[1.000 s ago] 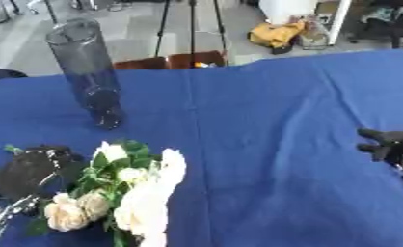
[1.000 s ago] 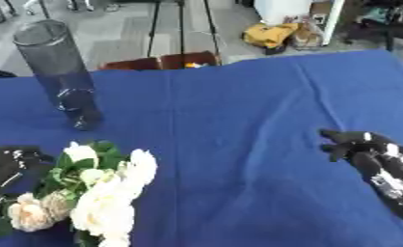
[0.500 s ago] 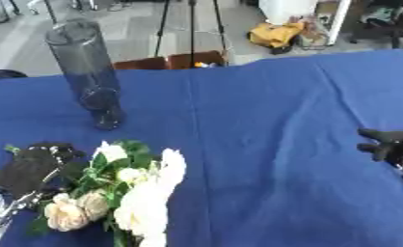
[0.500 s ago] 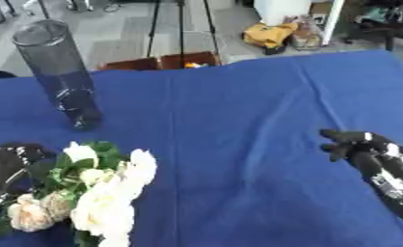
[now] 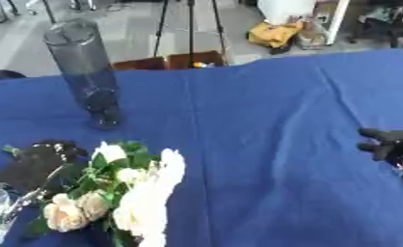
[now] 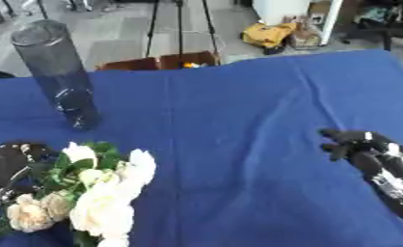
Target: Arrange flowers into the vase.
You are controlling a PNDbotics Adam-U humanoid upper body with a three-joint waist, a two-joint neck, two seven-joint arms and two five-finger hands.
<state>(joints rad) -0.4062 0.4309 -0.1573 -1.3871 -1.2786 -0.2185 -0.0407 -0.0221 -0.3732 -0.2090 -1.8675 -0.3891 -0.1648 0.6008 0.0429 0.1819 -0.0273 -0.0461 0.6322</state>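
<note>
The left robot hand [image 5: 38,161] sat curled on the cream rose bunch [image 5: 120,198] at the bench's [image 5: 264,125] near-left corner — tall glass vase [image 5: 85,72] upright beyond, apparently awaiting stems — right robot hand [image 6: 361,147] idle, fingers relaxed.

blue table [image 5: 264,125], vase [image 5: 85,72], flowers [image 5: 125,193]

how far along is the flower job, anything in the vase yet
Nothing done yet: the tall glass vase stands empty. In hand: the left hand is at the bouquet lying on the blue cloth. Left: lifting it into the vase. The right hand idles apart.
</note>
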